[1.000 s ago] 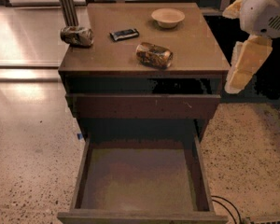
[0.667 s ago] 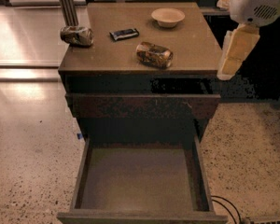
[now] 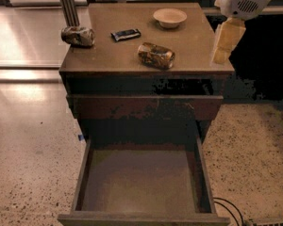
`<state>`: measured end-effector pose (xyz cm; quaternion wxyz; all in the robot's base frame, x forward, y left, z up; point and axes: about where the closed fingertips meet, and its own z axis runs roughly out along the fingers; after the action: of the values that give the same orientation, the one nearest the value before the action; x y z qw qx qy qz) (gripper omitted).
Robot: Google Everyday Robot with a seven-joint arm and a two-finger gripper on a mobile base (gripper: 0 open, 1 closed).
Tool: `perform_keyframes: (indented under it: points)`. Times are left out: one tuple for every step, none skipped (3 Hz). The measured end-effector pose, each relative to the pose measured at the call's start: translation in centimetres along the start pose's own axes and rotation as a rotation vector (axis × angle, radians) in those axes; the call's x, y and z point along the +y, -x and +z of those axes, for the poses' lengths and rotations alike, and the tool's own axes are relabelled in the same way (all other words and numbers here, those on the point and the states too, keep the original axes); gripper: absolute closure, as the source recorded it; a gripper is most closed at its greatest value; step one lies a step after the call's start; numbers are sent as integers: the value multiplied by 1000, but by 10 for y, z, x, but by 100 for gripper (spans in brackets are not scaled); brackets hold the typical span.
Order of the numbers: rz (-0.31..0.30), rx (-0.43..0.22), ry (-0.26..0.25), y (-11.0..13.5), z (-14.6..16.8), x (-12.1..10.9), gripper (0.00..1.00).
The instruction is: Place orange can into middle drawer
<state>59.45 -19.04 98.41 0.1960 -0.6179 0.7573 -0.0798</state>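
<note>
The end effector (image 3: pixel 221 53), a pale yellowish gripper under a rounded white wrist housing, hangs over the far right edge of the counter, well to the right of the task's can and holding nothing; it is fully open.

The counter (image 3: pixel 191 48) is a brown wooden cabinet with a flat matte top. Below it, the wide dark-brown wooden middle drawer (image 3: pixel 141 182) stands pulled out toward the near side, with tall side walls and a bare greyish-brown floor. Above it sits a shut drawer with a scratched flat front panel (image 3: pixel 141 108).

The small orange-gold and dark brown mottled drink can (image 3: pixel 155 55) lies on its side near the front edge of the counter, about mid-width, apart from everything else. It is probably light, with thin metal walls that dent under hard pressure, and its smooth round body may roll or slip. Taking it across the middle of the barrel, jaws square to its long axis, looks safest.

Farther back rests a shallow pale round bowl (image 3: pixel 170 18), likely hard. At the far left lies a greyer silvery can (image 3: pixel 78 36), also on its side. Between them is a flat dark glossy snack packet (image 3: pixel 125 34).
</note>
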Motion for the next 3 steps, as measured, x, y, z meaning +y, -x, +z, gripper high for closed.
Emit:
perform_keyframes:
  points:
    - [1,0,0,1,3,-1,0]
    - [-33,-3,0,16,12,-7,0]
    - [-57,-4,-6,38,27,-13,0]
